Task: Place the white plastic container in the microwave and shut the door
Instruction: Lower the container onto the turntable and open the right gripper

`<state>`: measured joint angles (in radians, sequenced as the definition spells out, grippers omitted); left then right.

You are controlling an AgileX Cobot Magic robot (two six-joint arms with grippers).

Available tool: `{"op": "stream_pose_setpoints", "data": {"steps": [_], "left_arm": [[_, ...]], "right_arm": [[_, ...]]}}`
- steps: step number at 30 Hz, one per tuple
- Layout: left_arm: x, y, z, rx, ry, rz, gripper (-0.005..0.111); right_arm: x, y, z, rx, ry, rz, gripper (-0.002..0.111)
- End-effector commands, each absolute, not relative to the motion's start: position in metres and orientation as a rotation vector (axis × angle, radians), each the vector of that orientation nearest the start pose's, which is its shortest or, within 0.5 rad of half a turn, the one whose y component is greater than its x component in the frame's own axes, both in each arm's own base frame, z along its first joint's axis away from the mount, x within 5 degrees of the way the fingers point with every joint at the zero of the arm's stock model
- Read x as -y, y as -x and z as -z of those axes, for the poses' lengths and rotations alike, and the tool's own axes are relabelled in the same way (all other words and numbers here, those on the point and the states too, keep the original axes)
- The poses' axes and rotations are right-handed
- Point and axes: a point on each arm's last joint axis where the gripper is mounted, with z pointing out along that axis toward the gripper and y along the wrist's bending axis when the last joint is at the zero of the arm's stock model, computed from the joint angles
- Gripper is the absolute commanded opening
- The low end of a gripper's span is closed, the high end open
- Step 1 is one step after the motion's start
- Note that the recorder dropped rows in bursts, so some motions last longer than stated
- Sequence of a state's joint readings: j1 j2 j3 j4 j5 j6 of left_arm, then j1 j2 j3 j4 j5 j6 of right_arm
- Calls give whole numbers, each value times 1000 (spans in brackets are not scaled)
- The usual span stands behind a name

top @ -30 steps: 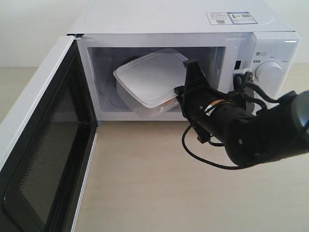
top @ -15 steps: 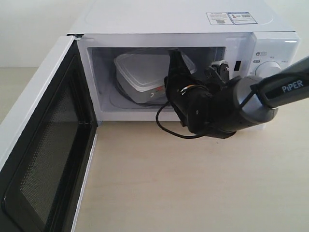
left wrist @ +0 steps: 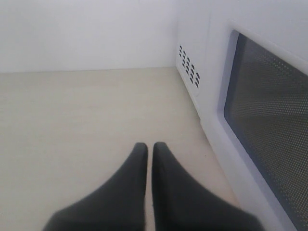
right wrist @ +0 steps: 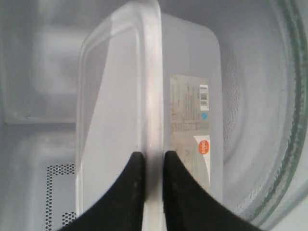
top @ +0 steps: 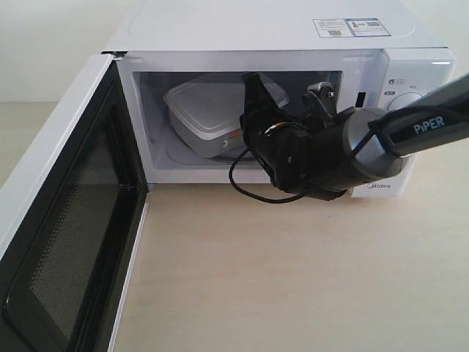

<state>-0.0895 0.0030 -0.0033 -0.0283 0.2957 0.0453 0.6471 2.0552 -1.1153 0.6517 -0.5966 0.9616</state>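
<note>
Right end effector [right wrist: 150, 155]: jaws pinched on lid rim of white plastic container [top: 201, 110], inside microwave [top: 256, 29] cavity. Left end effector [left wrist: 149, 147]: jaws together, empty, beside door [top: 66, 220], swung wide.

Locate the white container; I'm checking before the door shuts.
In the exterior view the white container is inside the microwave, left of centre, its rim pinched by the right gripper.

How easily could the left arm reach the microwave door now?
Probably easily: the left end effector sits close beside the open door, facing its outer side, with nothing but table visible between them.
</note>
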Motion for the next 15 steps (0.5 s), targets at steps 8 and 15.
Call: {"op": "stream_pose_setpoints", "data": {"steps": [8, 15], "left_arm": [[6, -54, -186, -1777, -96, 63, 4], [6, -54, -186, -1777, -96, 63, 4]], "right_arm": [[-236, -361, -158, -1733, -1086, -1137, 0], [-238, -359, -156, -1803, -1090, -1120, 0]]}}
